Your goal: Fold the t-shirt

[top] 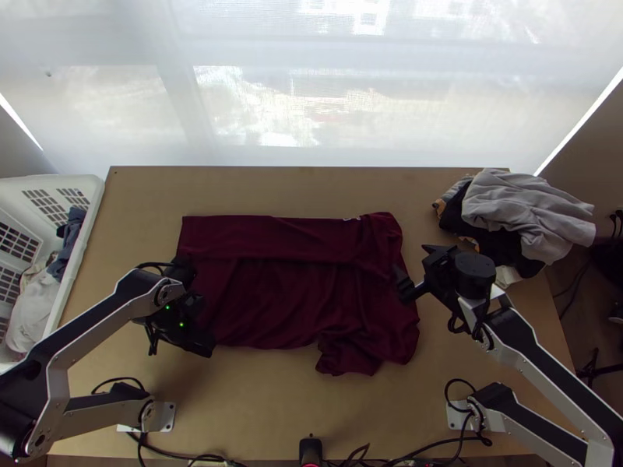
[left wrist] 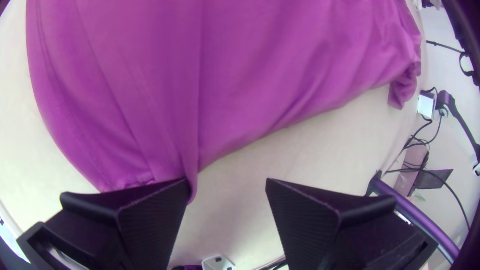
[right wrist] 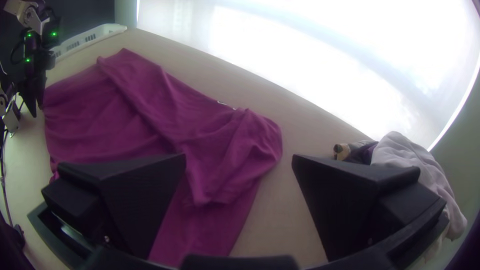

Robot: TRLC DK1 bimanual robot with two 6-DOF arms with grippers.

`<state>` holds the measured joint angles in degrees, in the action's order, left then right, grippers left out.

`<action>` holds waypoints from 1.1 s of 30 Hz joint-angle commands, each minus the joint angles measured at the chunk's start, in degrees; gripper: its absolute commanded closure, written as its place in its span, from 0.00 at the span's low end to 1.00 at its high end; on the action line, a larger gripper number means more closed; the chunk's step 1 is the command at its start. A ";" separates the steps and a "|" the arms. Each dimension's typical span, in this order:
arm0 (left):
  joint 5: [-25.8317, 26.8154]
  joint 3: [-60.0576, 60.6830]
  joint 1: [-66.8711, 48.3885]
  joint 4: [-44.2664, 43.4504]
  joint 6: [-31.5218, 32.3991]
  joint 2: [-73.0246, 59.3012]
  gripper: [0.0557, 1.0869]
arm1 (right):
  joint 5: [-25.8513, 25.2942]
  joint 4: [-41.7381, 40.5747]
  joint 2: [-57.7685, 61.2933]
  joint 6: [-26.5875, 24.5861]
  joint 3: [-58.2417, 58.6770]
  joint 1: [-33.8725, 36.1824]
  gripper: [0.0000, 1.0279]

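One maroon t-shirt (top: 288,300) mid-tabletop (top: 272,401), 12 o'clock side folded over lengthwise, bunched near 5 o'clock. Left tool (top: 204,327) at shirt's 8 o'clock edge, released, cloth beside one fingertip. Right tool (top: 414,268) near 3 o'clock edge, fingers wide apart. Clothes pile (top: 522,206) at tabletop's 2 o'clock; white basket (top: 95,202), 9 o'clock.

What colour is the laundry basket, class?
The laundry basket is white; the top view shows it best.
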<state>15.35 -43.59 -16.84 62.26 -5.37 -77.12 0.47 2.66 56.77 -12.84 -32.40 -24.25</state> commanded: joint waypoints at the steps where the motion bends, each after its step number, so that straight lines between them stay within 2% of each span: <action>1: 0.20 -2.55 0.05 0.76 0.09 -0.49 0.28 | 0.06 0.07 -0.44 -0.08 0.06 0.52 0.04; 4: 0.20 -6.06 2.95 1.64 -0.43 0.57 0.28 | 0.06 0.07 -0.52 -0.17 0.15 0.70 0.04; 9: 0.20 -9.76 9.90 6.47 -5.80 -0.13 0.28 | 0.06 0.07 -0.44 -0.25 0.32 1.05 0.04; 14: 0.20 -10.81 14.64 5.68 -7.64 -0.05 0.28 | 0.06 0.07 -0.52 -0.34 0.32 1.14 0.04; 20: -0.68 -8.53 16.23 4.19 -8.26 -1.63 0.28 | 0.06 0.07 -0.87 -0.43 0.23 1.14 0.04; 25: -1.12 -5.89 16.31 3.83 -8.61 -3.21 0.39 | 0.06 0.51 -1.31 -0.43 0.41 1.22 0.04; 33: -2.87 -2.55 16.40 2.25 -8.70 -5.41 0.39 | 0.06 0.68 -1.40 -0.43 0.59 1.40 0.04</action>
<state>13.91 -48.53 -0.84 65.06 -13.80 -80.90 0.56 3.14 55.55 -13.30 -32.01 -23.00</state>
